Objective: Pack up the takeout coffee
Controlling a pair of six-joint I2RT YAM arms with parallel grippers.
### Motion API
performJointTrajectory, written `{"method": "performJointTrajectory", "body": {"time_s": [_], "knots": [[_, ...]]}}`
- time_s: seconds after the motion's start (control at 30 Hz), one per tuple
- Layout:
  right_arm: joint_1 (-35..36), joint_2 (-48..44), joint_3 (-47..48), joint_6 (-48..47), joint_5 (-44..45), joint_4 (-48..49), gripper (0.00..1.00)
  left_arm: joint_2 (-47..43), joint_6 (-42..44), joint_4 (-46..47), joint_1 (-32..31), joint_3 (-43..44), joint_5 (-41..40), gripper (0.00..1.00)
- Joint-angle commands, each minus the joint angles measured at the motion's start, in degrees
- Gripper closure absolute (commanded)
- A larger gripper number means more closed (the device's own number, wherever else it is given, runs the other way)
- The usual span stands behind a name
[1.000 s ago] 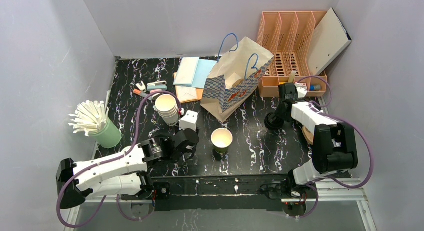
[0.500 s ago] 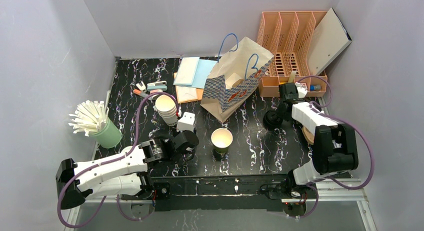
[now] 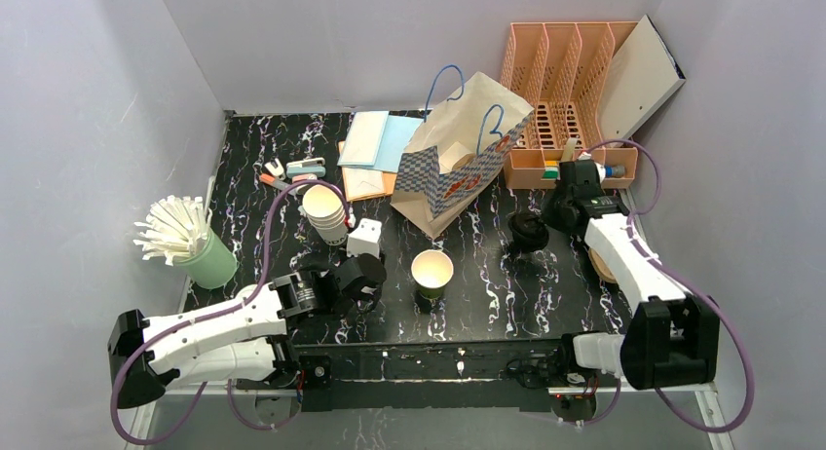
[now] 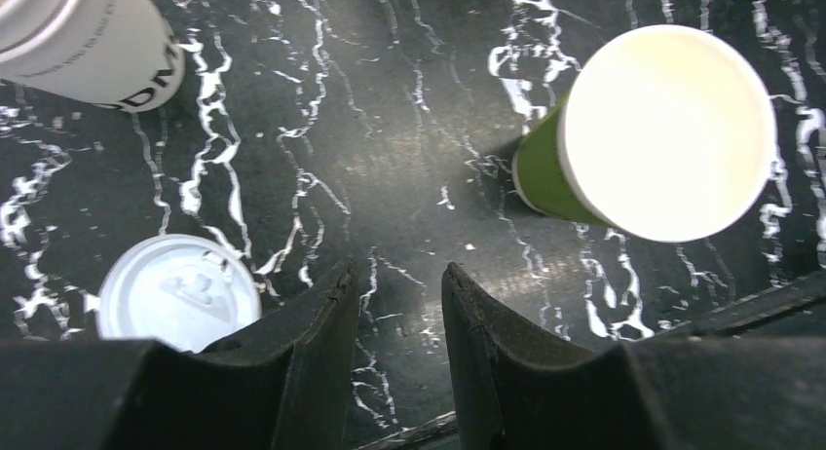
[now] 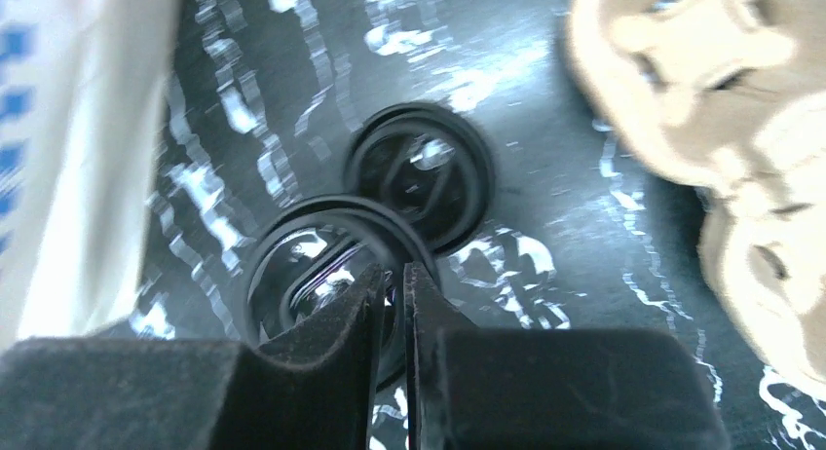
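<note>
The takeout coffee, a dark green paper cup (image 3: 431, 273) with a pale inside, stands upright and uncovered on the black marble table; it also shows in the left wrist view (image 4: 655, 138). My left gripper (image 3: 362, 275) is open and empty (image 4: 394, 275), low over the table just left of the cup. My right gripper (image 3: 550, 216) is shut on the rim of a black lid (image 5: 321, 265), which shows in the top view (image 3: 527, 230) right of the cup. Its reflection shows in the table just beyond it.
An open paper bag (image 3: 458, 158) leans behind the cup. Stacked cream cups (image 3: 326, 211) and a white lid (image 4: 178, 292) are near my left gripper. A light green straw holder (image 3: 190, 241) stands far left. An orange file rack (image 3: 570, 90) and beige pieces (image 5: 701, 70) are at the right.
My right arm has risen, its elbow swinging down and right. The black lid in its jaws has risen with it. The left gripper barely moved.
</note>
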Motion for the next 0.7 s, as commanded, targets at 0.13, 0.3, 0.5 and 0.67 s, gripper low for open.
{"method": "performJointTrajectory", "body": {"time_s": [0.13,0.3,0.5,0.67], "knots": [[1.39,-9.75,4.18,-10.78,-27.84,-6.24,0.90,-1.11,-2.97,9.28,1.21,-2.65,8.57,0.65],[3.36,-13.00,2.15,-11.03,-25.09,-5.68,0.80,0.70,-2.98,10.40,1.42,-1.76,8.52,0.65],[5.51,-5.53,0.42,-14.06,-23.91,-3.62,0.69,0.52,-2.47,9.33,1.51,-0.99,7.10,0.66],[7.30,-0.06,-2.72,-10.28,-21.15,1.25,0.67,-1.58,-2.51,8.30,1.76,-1.12,5.98,0.65]]}}
